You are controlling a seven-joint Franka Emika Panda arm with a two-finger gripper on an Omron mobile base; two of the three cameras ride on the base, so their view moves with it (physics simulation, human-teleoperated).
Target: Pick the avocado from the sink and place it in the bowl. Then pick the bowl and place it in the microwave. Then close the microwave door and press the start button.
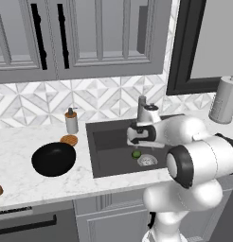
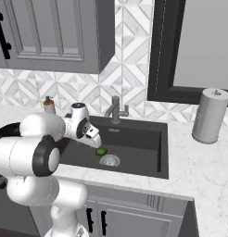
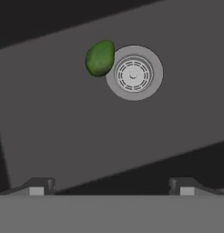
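Fingers point(image 3: 111, 186) spread, tips in view, avocado point(image 3: 100, 58) touching drain point(image 3: 134, 73)

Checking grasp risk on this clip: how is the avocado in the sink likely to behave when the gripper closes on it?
The avocado looks small, rounded and smooth, so it may roll or squirt sideways if pinched off-centre. It lies on the flat sink floor against the drain, which may check rolling that way. Probably light and firm.

My arm is white with dark joints. Bright green avocado point(image 3: 100, 58), dark grey sink point(image 1: 109, 156), silver drain point(image 3: 134, 73), glossy black bowl point(image 1: 53, 159).
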